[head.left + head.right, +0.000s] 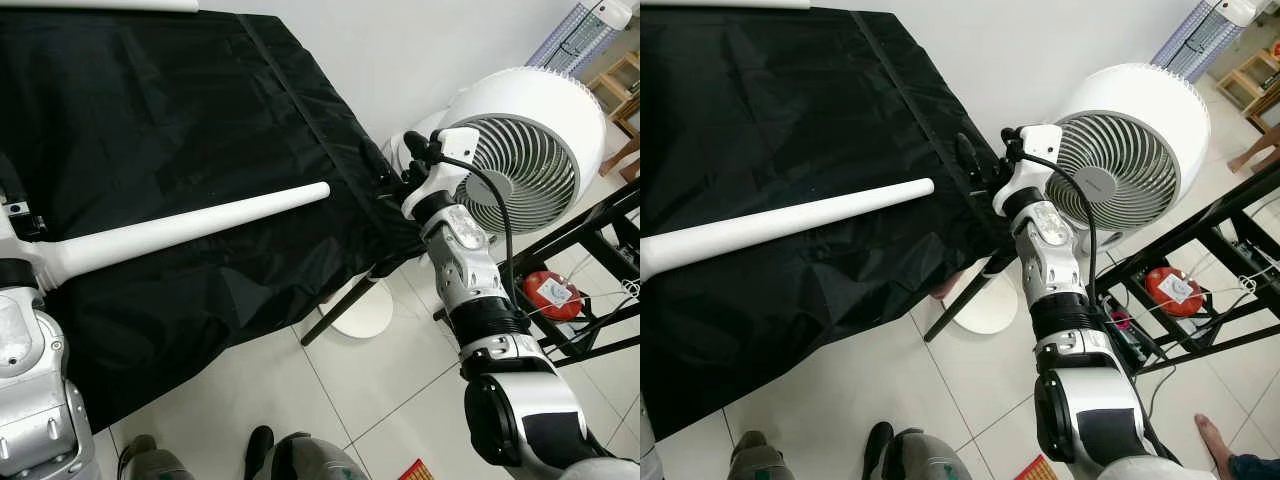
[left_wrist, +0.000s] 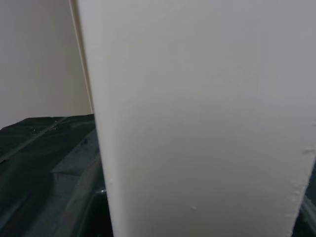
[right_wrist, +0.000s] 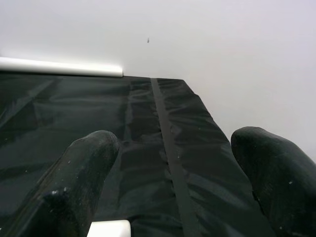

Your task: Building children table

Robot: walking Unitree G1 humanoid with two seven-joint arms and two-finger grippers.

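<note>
One white table leg [image 1: 190, 228] lay across the black cloth [image 1: 150, 110], its thick end at the left gripper [image 1: 15, 225], whose grip I could not tell; the right gripper [image 3: 173, 182] hung wide open beside the cloth's edge; one white fan [image 1: 525, 145] stood behind.

White round fan [image 1: 530, 140] on tiled floor [image 1: 380, 390], black metal frame [image 1: 600, 290], red round object [image 1: 548, 290]

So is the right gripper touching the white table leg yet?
Apart. In the left eye view the right gripper hovers at the black cloth's edge, with bare cloth between it and the white leg's rounded tip; in the right wrist view its open fingers hold nothing.
</note>
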